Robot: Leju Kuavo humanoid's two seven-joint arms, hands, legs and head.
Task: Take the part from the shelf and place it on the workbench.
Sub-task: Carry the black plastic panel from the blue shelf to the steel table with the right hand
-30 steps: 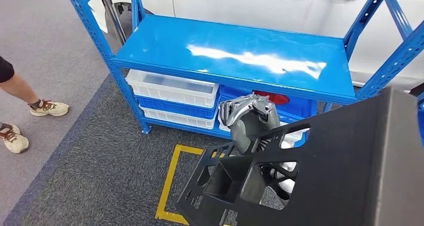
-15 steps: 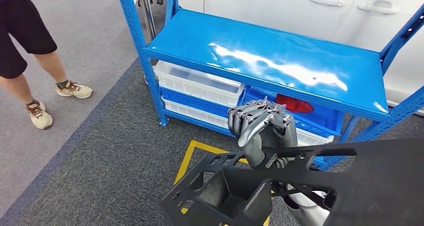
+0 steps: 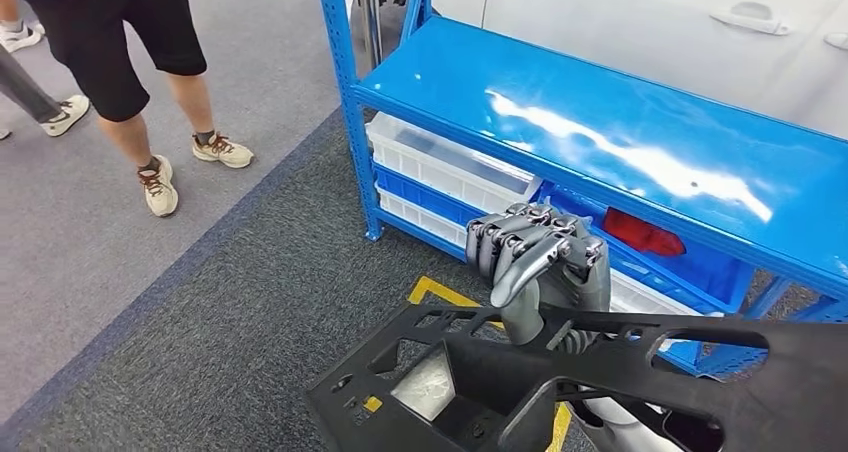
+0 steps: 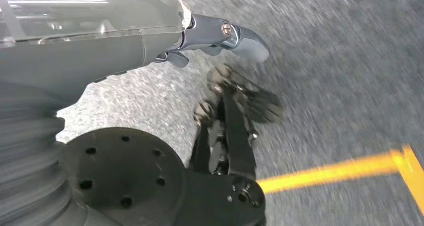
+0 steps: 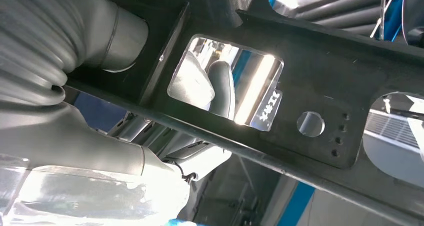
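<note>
In the head view, a large flat black plastic part [image 3: 640,382] with many cut-out openings fills the lower right of the frame, held up in the air above the dark grey carpet [image 3: 240,342]. Its long axis runs from the lower centre of the frame out to the right edge, lying nearly level, with its narrower end, which carries a square recessed pocket, pointing toward the lower left. The robot's right hand [image 3: 540,262] rises through the part's upper edge near the middle of the frame; its grey fingers [image 3: 515,237] are curled inward above the part's top bar while the thumb runs down against that bar. The right wrist view shows the grey ribbed cover [image 5: 35,51] pressed close behind a black bar of the part [image 5: 310,76], with one finger visible through a rectangular opening, so this hand grips the part.

The left hand [image 4: 235,101] appears in the left wrist view, blurred, over grey carpet and a yellow floor line [image 4: 340,168]; whether its fingers are apart or closed cannot be told.

Behind the part, a blue metal shelf [image 3: 620,132] occupies the upper right of the head view, with white plastic bins [image 3: 440,162] and a blue bin holding something red [image 3: 640,234] on its lower level. A person in black shorts and light sneakers [image 3: 130,52] stands at the upper left.
</note>
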